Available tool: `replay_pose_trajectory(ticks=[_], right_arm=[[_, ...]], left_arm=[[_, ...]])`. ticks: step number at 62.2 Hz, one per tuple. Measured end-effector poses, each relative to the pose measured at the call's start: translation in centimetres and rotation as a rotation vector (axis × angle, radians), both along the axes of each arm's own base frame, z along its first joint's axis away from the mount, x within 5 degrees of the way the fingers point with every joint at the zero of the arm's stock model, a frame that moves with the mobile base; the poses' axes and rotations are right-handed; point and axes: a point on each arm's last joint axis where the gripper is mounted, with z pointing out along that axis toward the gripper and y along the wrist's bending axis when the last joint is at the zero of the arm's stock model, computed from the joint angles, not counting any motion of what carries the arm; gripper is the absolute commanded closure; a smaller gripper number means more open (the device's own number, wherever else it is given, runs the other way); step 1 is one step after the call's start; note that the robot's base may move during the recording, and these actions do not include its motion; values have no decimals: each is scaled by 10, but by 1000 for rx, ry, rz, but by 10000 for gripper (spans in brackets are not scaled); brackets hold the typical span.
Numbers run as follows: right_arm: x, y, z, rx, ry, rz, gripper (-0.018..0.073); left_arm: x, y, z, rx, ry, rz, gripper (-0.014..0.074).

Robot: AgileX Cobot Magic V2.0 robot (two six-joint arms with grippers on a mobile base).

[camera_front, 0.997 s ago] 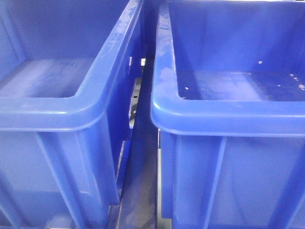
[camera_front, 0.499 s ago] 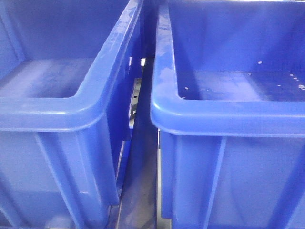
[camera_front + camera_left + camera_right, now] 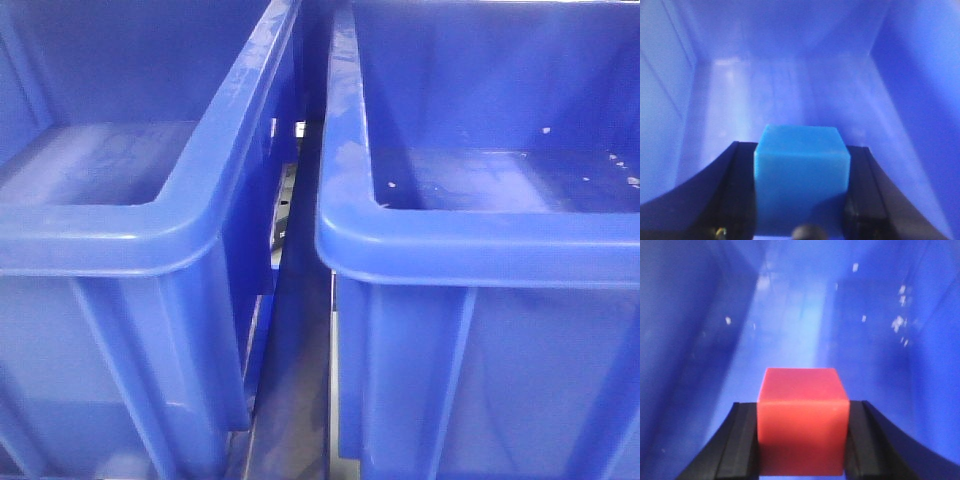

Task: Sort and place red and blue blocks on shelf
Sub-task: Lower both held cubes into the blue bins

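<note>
Two small matte cubes sit clamped in the robot's grippers. The light blue block point(image 3: 801, 167), plain-faced and sharp-edged, is pinched between the black fingers point(image 3: 737, 192) of the left gripper point(image 3: 801, 200), held above the floor of a dark-blue bin point(image 3: 790, 85). The bright red block point(image 3: 802, 417), equal in size, is squeezed the same way in the right gripper point(image 3: 802, 445) over a white-flecked bin floor point(image 3: 805, 315). Out front, the left bin point(image 3: 120, 240) and right bin point(image 3: 480, 245) stand side by side, a narrow gap between them.
</note>
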Motion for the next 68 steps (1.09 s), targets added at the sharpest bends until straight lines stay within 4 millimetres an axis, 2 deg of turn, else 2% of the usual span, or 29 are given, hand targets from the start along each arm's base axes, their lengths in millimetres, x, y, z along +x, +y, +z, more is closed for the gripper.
replay_pose_trajectory(ticks=[5, 12, 21, 28, 34, 56, 63, 68], right_arm=[[0, 0, 0, 0, 2, 0, 498], [0, 0, 0, 0, 1, 0, 433], [0, 0, 0, 0, 1, 0, 183], [0, 0, 0, 0, 1, 0, -1], [0, 0, 0, 0, 1, 0, -68], [-1, 0, -3, -4, 32, 5, -64], [-1, 1, -3, 5, 35, 4, -64], [-3, 0, 0, 8, 24, 4, -64]], left_arm=[[1, 0, -1, 2, 6, 0, 446], [1, 0, -2, 4, 15, 0, 342], [0, 0, -4, 11, 39, 0, 65], [0, 0, -4, 11, 39, 0, -27], [0, 0, -4, 11, 39, 0, -23], [0, 0, -4, 11, 40, 0, -17], [-2, 1, 0, 7, 24, 0, 50], [-5, 1, 7, -1, -2, 0, 136]])
